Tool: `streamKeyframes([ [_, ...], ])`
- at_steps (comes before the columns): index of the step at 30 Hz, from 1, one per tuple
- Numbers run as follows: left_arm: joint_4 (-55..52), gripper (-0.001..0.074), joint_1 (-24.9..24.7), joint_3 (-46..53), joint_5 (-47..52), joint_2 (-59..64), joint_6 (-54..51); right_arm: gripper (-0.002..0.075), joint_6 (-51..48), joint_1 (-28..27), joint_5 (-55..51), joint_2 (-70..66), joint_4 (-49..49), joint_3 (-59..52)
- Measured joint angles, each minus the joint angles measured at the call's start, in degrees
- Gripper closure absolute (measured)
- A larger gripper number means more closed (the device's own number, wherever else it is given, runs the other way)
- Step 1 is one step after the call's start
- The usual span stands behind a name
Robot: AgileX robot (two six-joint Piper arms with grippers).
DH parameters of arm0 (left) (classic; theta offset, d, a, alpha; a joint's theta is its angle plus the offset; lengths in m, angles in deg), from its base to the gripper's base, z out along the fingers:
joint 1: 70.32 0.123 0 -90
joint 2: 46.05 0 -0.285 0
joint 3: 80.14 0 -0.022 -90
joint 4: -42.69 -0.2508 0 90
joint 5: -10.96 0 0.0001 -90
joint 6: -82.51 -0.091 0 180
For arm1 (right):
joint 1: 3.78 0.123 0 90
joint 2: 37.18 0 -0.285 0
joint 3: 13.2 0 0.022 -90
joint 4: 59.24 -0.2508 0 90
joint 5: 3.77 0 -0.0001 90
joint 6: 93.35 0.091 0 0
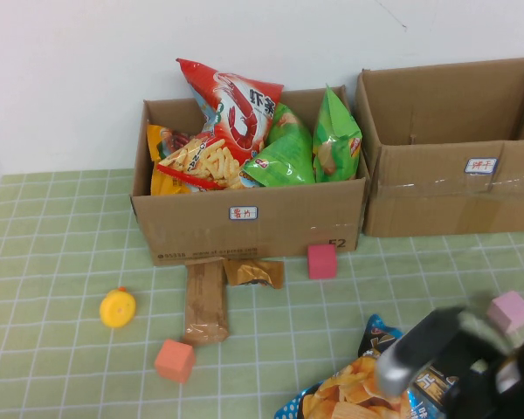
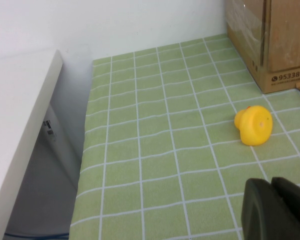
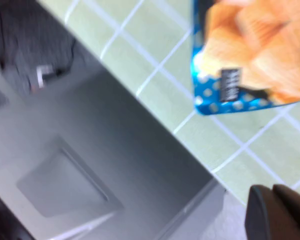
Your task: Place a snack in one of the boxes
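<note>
Right gripper (image 3: 282,212), fingers clenched together and grasping nothing, moves above the table's near right edge, just beside the blue chip bag (image 3: 250,55) lying flat on the green checked cloth (image 1: 61,262). Left gripper (image 2: 277,210), fingers likewise pressed together, hovers near the yellow duck (image 2: 253,125). Beyond stands the snack-filled box (image 1: 244,218).

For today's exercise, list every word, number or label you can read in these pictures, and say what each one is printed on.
"95338": on the cardboard box corner in the left wrist view.
"52": low on the front of the snack-filled box.
"虾条": on the red shrimp-chip bag.
White labels on both boxes: too small to read.
Blue chip bag print: blurred.
Left gripper, right gripper: no text.
</note>
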Motion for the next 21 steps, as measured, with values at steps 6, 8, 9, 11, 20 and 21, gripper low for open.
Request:
streamKeyframes([
  [6,0.0,0.0737,0.0,0.0,0.0,0.0,0.0,0.0728,1.0,3.7,3.7,-10.1,1.0,0.1],
  [8,0.0,0.0737,0.0,0.0,0.0,0.0,0.0,0.0728,1.2,3.7,4.4,-12.8,1.3,0.8],
  [9,0.0,0.0737,0.0,0.0,0.0,0.0,0.0,0.0728,1.3,3.7,4.9,-14.0,1.3,1.1],
  [11,0.0,0.0737,0.0,0.0,0.0,0.0,0.0,0.0728,1.4,3.8,5.5,-15.8,1.4,1.5],
  [20,0.0,0.0737,0.0,0.0,0.0,0.0,0.2,0.0728,1.4,3.8,12.3,-20.2,1.5,1.6],
  [21,0.0,0.0737,0.0,0.0,0.0,0.0,0.2,0.0728,1.4,3.8,13.5,-20.7,1.6,1.6],
])
